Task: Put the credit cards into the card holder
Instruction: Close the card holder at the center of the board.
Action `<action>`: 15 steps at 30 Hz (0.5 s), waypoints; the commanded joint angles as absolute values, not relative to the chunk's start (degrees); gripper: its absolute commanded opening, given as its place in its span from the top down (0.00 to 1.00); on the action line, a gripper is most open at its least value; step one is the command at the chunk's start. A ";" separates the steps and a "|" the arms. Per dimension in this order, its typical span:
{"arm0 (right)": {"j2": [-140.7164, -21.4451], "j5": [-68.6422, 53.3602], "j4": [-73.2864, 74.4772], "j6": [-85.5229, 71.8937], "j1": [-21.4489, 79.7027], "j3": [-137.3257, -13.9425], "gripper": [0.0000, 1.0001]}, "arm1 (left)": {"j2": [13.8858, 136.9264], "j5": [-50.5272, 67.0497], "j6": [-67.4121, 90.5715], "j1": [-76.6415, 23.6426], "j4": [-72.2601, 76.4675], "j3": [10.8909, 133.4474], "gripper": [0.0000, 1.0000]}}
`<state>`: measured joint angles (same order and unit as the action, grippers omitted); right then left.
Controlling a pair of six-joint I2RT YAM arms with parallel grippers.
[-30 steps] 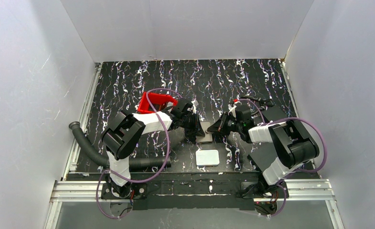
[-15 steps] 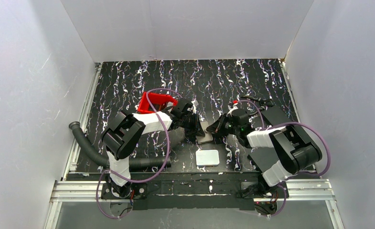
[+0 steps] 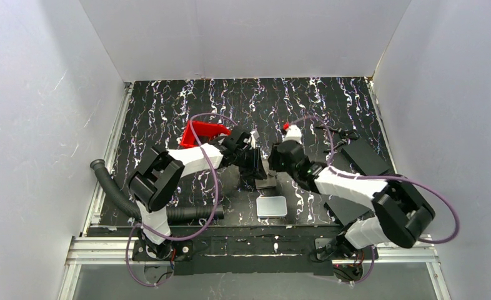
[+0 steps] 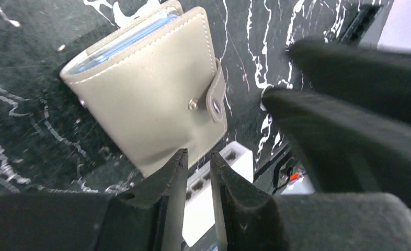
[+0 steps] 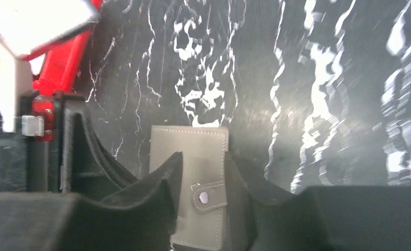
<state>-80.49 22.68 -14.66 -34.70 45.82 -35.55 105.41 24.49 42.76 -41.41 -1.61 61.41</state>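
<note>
The holder [image 4: 151,99] lies unsnapped on the surface [image 4: 25,120], a blue card [image 4: 125,39] edge showing inside; with your right pincer [image 5: 202,157] spread astride it and left pincer [image 4: 195,157] nearly pressed together, empty, at its edge, close the right squarely on its sides, clear of the strap [image 4: 216,97].

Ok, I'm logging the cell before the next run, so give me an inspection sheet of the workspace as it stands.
Surface: table, black with white marbling.
Job's things: card holder lies flat, strap unsnapped, pale blue credit cards showing edge-on inside.
Clutter: red tray, white slab, black sheets.
Grippers: left gripper nearly closed, holding nothing; right gripper open over the card holder's strap.
Cables: purple cables loop off both arms; corrugated hose at the left.
Surroundings: white walls on three sides.
</note>
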 commanded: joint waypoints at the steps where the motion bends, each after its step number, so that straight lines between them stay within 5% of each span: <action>1: -72.41 18.27 9.21 -16.83 43.40 -45.43 0.48 | 98.83 28.55 37.94 -37.60 -10.06 65.25 0.76; 3: -70.79 11.86 7.30 -13.10 42.42 -43.69 0.41 | 99.00 30.45 36.99 -36.28 -11.05 66.36 0.75; 15: -68.42 -12.94 -16.06 4.03 39.06 -29.26 0.38 | 104.56 28.02 34.92 -34.98 -14.08 69.71 0.86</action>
